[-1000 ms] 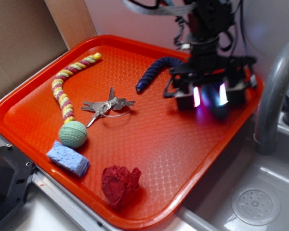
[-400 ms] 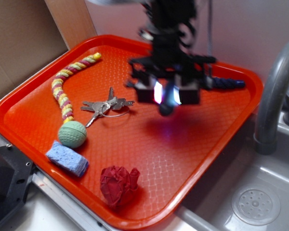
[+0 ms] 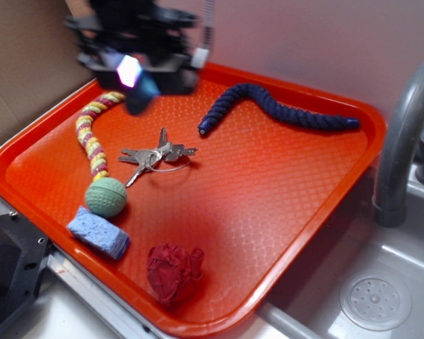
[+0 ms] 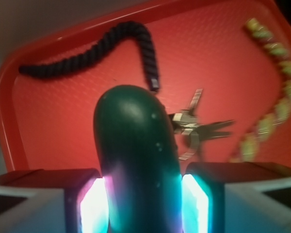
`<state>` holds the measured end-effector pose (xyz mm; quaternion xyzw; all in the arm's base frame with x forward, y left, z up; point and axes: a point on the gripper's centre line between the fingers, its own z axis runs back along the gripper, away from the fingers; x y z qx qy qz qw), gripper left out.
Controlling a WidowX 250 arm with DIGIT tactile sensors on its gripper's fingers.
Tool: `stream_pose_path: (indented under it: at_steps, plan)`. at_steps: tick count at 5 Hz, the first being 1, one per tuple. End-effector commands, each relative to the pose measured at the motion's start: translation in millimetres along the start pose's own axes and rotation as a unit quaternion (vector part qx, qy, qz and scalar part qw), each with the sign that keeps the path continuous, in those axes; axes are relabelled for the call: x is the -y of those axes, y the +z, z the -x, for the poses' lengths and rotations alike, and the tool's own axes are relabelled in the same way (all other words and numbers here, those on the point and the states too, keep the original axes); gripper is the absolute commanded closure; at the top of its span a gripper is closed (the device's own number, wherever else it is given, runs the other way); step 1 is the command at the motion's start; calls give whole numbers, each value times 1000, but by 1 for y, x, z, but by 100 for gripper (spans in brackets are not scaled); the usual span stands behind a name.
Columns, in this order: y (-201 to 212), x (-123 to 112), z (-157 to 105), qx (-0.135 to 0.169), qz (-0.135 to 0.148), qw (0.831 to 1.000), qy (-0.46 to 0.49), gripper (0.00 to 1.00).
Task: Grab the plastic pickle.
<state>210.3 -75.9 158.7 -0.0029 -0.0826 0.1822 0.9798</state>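
The plastic pickle is a smooth dark teal piece with a rounded tip, held upright between my glowing pads. My gripper is shut on it. In the exterior view the gripper hangs blurred above the back left of the orange tray, with the pickle sticking out below it, clear of the tray floor. It hovers beside the upper end of the striped rope.
On the tray lie a navy braided rope, a bunch of keys, a yellow-and-pink rope, a green ball, a blue sponge and a crumpled red cloth. A grey faucet and sink stand to the right.
My gripper has carried the pickle from the tray's back right, across the middle, to its back left. The navy rope now lies fully uncovered.
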Motion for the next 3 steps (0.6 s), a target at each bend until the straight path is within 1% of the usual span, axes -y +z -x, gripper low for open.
stream_pose_path:
  at_steps: [1, 2, 3]
  plan:
    - [55, -47, -38, -35, 8, 999, 10, 100]
    - [51, -29, -58, -66, 12, 998, -16, 100]
    - [53, -11, -55, -50, -5, 999, -21, 100]
